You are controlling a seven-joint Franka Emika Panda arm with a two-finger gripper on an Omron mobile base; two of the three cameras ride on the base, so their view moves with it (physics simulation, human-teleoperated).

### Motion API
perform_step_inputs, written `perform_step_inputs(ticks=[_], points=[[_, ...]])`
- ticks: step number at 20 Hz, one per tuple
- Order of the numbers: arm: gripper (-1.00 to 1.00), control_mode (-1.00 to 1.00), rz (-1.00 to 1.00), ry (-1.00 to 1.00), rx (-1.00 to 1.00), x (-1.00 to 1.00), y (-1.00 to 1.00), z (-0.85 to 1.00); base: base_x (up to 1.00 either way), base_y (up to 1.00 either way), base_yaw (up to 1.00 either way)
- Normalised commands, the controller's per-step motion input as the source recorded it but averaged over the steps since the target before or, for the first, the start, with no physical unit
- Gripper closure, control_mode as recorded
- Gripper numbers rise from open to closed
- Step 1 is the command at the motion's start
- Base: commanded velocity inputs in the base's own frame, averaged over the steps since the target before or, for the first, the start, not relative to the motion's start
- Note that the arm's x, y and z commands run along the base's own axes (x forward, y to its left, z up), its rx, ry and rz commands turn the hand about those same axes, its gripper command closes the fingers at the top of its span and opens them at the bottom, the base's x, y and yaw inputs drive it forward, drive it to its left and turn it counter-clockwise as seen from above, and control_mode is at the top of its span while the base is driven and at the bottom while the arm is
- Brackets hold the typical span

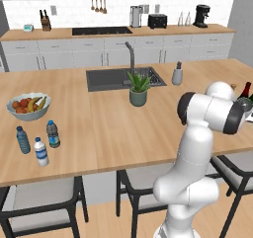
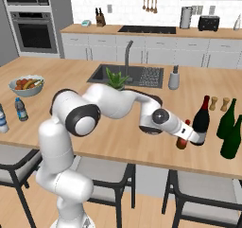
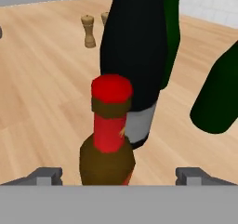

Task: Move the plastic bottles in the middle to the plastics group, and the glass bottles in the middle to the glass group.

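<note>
The small brown bottle with a red top (image 3: 108, 139) stands upright on the wooden island, between the tips of my gripper (image 3: 119, 174). The jaws are wide apart and open, touching neither side of it. From the right base view, my gripper (image 2: 188, 136) reaches to the brown bottle (image 2: 182, 141), right beside the tall near-black wine bottle (image 2: 202, 120). A dark green bottle (image 2: 227, 119) and another green bottle (image 2: 233, 138) stand just right of them. The clear greyish bottle with a blue cap (image 1: 53, 134) stands far left by the blue bottle (image 1: 22, 139) and the blue-capped white bottle (image 1: 41, 151).
Two wooden shakers (image 2: 219, 103) stand behind the glass bottles. A potted plant (image 1: 138, 90) and a sink (image 1: 106, 79) occupy the island's middle, with a fruit bowl (image 1: 28, 106) at the left. Stools stand along the near edge.
</note>
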Motion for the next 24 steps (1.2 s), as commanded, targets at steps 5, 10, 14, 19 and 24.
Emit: perform_step_inputs(ticks=[5,10,14,19,24], points=[[-1.00,-1.00,0.00,0.00,-0.02,-0.03,0.10,0.54,0.00,0.00,0.00],[-1.00,-1.00,0.00,0.00,0.00,-0.02,0.12,0.98,0.00,0.00,0.00],[-1.00,-1.00,0.00,0.00,0.02,0.00,0.00,1.00,0.00,0.00,0.00],[-1.00,-1.00,0.00,0.00,0.06,0.01,0.00,1.00,0.00,0.00,0.00],[-1.00,-1.00,0.01,0.02,0.09,0.09,0.00,1.00,0.00,0.00,0.00]])
